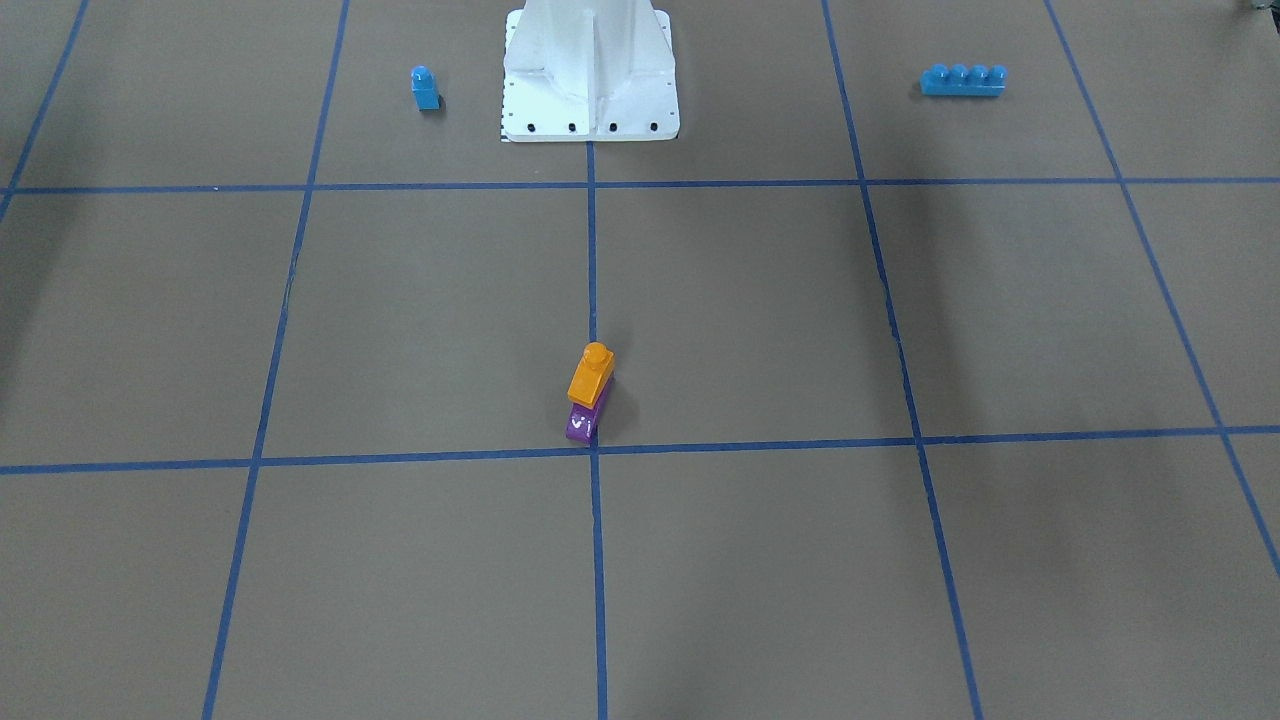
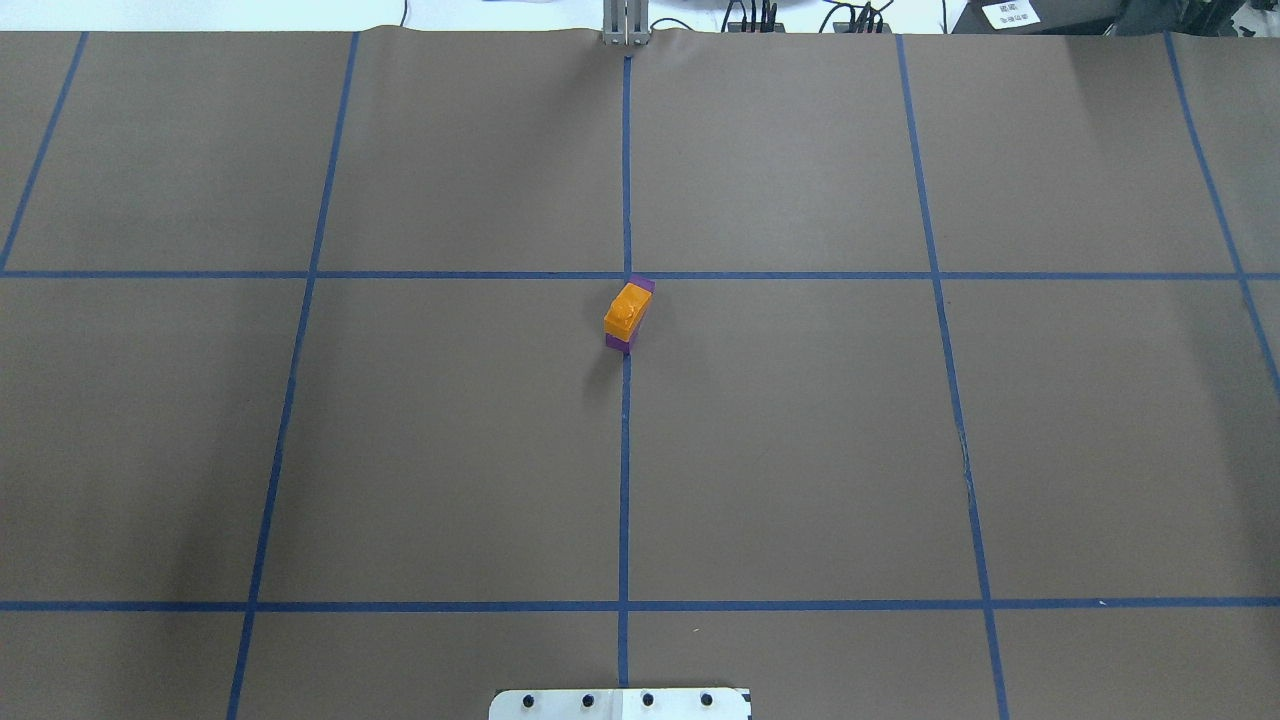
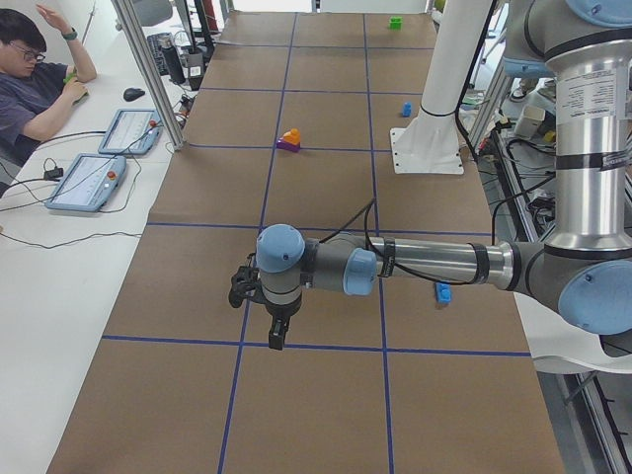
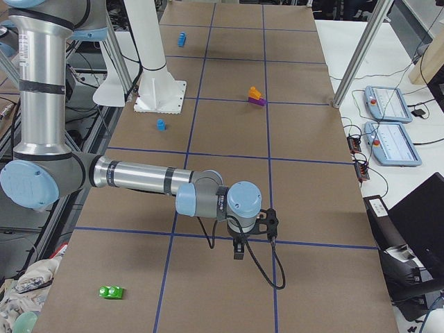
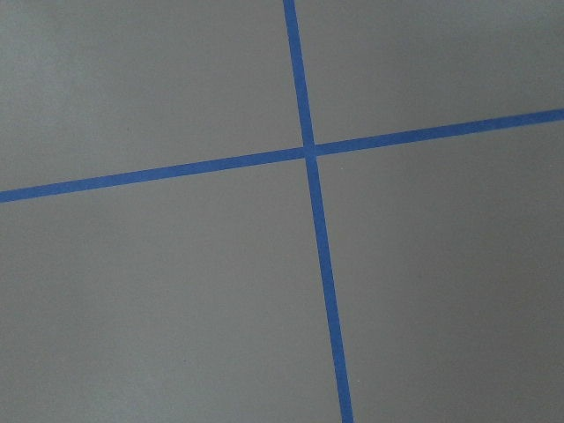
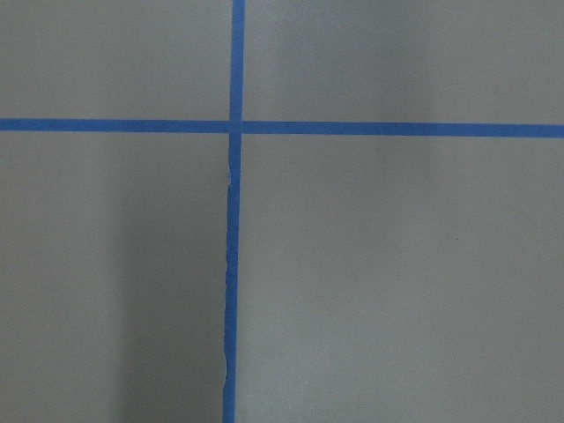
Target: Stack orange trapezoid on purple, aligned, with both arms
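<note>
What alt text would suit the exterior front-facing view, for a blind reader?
An orange brick sits on a purple brick near the middle of a brown table with a blue tape grid. At the top are the white robot base, a small blue brick on its picture-left and a long blue brick on its picture-right.

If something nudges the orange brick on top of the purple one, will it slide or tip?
The orange trapezoid sits on the purple, so they would likely move as one. Glossy, rigid-looking plastic probably skids easily on the table. Stacked tall and narrow, the pair might tip sideways.
</note>
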You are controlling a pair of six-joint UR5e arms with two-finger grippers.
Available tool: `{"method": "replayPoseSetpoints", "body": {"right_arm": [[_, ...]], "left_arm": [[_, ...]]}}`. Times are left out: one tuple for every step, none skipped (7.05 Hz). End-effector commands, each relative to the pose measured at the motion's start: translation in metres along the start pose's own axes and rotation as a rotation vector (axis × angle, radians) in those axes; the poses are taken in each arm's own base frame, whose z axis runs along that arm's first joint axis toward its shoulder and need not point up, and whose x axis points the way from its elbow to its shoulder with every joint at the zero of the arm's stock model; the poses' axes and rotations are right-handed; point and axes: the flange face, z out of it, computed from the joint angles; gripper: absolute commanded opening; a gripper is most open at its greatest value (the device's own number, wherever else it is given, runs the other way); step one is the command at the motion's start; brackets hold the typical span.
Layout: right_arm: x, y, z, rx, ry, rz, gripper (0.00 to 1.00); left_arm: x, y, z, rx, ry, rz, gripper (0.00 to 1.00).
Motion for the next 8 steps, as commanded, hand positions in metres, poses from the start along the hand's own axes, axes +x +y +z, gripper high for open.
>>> {"method": "replayPoseSetpoints", "body": {"right_arm": [[0.001, 0.001, -0.003, 0.006, 0.000, 0.003, 1.00], [-0.005, -0.004, -0.010, 0.012, 0.002, 0.001, 1.00], [-0.009, -0.007, -0.015, 0.008, 0.003, 0.007, 1.00], [-0.019, -0.007, -0.025, -0.012, 0.011, 0.027, 1.00], [-0.024, -0.007, -0.030, -0.025, 0.012, 0.040, 1.00], [-0.024, -0.007, -0.030, -0.028, 0.026, 0.040, 1.00], [-0.022, -0.006, -0.029, -0.031, 0.033, 0.042, 1.00], [-0.021, -0.006, -0.028, -0.033, 0.031, 0.044, 1.00]], "left_arm": [[0.002, -0.009, -0.003, 0.004, 0.000, 0.003, 1.00], [0.003, -0.010, -0.003, 0.005, 0.000, 0.004, 1.00], [0.003, -0.010, -0.003, 0.005, 0.000, 0.004, 1.00], [0.003, -0.010, -0.003, 0.005, 0.000, 0.004, 1.00], [0.002, -0.010, -0.003, 0.004, -0.002, 0.003, 1.00], [0.001, -0.008, -0.001, -0.001, -0.004, 0.000, 1.00], [-0.001, -0.006, 0.001, -0.005, -0.006, -0.004, 1.00], [-0.002, -0.005, 0.002, -0.007, -0.007, -0.006, 1.00]]}}
